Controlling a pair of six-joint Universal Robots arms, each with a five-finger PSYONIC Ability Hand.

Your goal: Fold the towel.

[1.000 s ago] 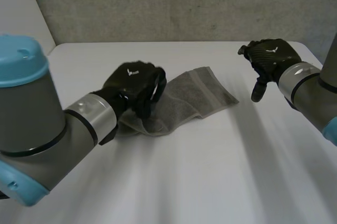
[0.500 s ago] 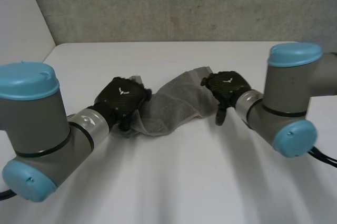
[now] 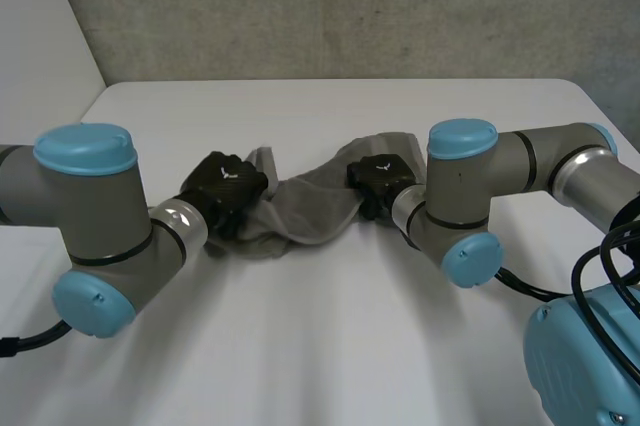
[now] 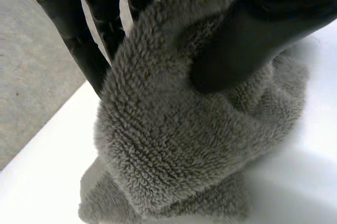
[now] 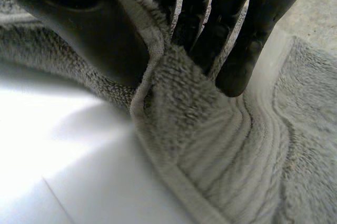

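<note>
On the white table (image 3: 330, 346): the grey towel (image 3: 312, 208) lies crumpled near the middle, its bulk sagging onto the surface.
Left arm: it comes in low from my left side, elbow bent, forearm angled toward the centre, wrist close to the tabletop.
Left hand (image 3: 225, 184): back of the hand up, at the towel's left end. My left wrist view shows the thumb (image 4: 237, 40) pressed into a bunched fold of pile, with the fingers (image 4: 79, 34) just behind that fold. I have the cloth pinched between them.
Right arm: it folds across from my right side, elbow sharply bent, forearm pointing back toward the centre, wrist low.
Right hand (image 3: 380, 176): back of the hand up, at the towel's right end. My right wrist view shows the thumb (image 5: 84, 29) on one side of a raised edge and the fingers (image 5: 231, 40) on the other, clamping that edge.
Woven band (image 5: 221, 155): it runs on from my right fingertips, beside the towel's rim.
Between the hands: they are near each other but apart, with only towel between them.
</note>
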